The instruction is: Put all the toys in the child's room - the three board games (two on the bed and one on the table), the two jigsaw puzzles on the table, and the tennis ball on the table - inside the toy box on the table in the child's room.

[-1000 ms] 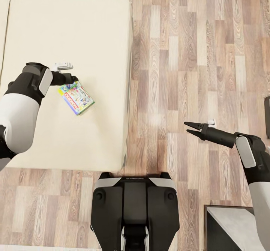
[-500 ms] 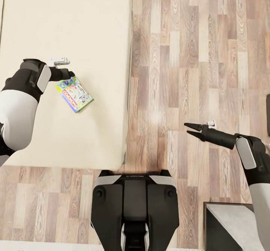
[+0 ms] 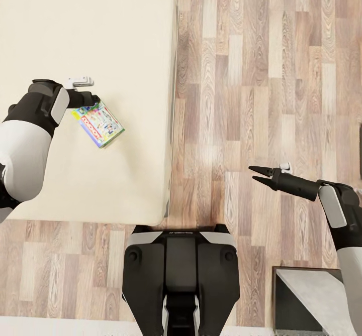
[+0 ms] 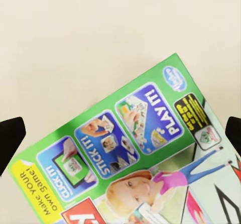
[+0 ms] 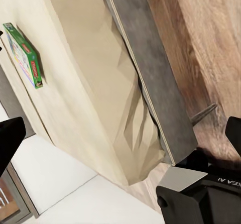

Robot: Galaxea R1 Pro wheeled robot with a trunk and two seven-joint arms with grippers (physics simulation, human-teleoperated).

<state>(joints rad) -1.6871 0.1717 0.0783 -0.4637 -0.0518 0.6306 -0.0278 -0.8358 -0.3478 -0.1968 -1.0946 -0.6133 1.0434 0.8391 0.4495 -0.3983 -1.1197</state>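
Note:
A board game [image 3: 98, 124], a thin box with a green edge and a busy printed cover, lies on the cream bed [image 3: 115, 34] near its middle. My left gripper [image 3: 92, 102] hovers over the box's far corner. In the left wrist view the board game [image 4: 125, 153] sits below and between the two dark fingertips [image 4: 10, 138], which stand wide apart and clear of it, so the left gripper [image 4: 120, 133] is open. My right gripper [image 3: 258, 174] is open and empty over the wood floor. The right wrist view looks past it at the bed's side [image 5: 100, 83] and the board game [image 5: 22, 53].
The bed's right edge [image 3: 173, 100] runs down the picture, with wood-plank floor [image 3: 261, 75] to its right. My dark base [image 3: 181, 270] stands just below the bed's near edge. A dark-framed, grey-topped cabinet corner [image 3: 311, 301] sits at the lower right.
The whole picture has slid upward a little, so the camera moved. My left gripper stays open over the box's corner. The right arm holds its pose.

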